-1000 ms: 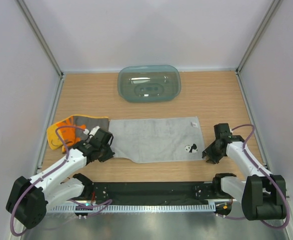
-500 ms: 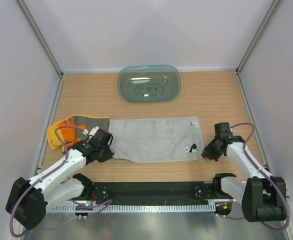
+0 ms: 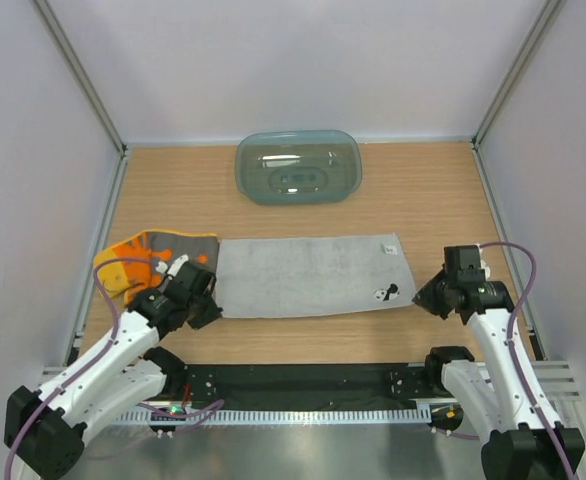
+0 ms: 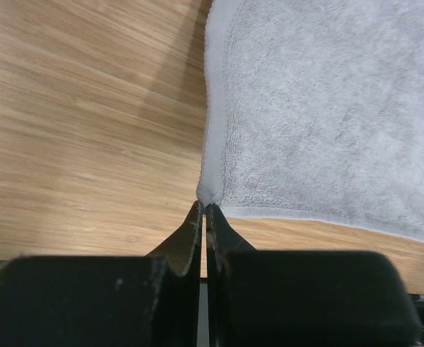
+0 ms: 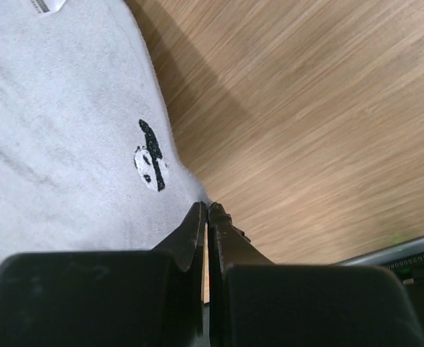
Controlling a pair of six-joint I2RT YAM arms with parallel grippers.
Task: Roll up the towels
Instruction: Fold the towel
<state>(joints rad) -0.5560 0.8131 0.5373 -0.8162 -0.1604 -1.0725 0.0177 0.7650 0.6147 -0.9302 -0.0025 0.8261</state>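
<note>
Top view: the plain soft grey towel (image 3: 308,277) has its near edge held up off the wooden worktop (image 3: 303,215), spanning the gap between the two sets of jaws. The left arm (image 3: 113,345) has its jaws at the near-left corner. The right arm (image 3: 498,330) has its jaws at the near-right corner, just beside the small black-and-white panda mark (image 3: 381,294). My read: both near corners are pinched so the near hem pulls straight, squaring the cloth before any rolling. No roll has formed yet.

The yellow-orange towel (image 3: 138,258) with orange cartoon print sits crumpled just outboard of and beyond the left jaws. It is at the grey towel's left end, and I can't tell if they overlap. Nothing grips it. The translucent teal plastic tray (image 3: 298,168) is well beyond both sets of jaws, out of the work zone.

Left wrist: the jaws are fully closed with the grey towel's corner nipped at the very tips. The cloth fans out ahead and to the right of the jaws, with bare wood to the left. A shadow along the left hem suggests that edge is lifted slightly.

Right wrist: the jaws are closed, and the towel corner runs in at their tips. The panda mark is just ahead-left of the tips, the white label tag (image 5: 45,6) is far ahead-left, and there is bare wood to the right. Both grips are tip-only on a hem, so a hard pull could slip a corner out.
</note>
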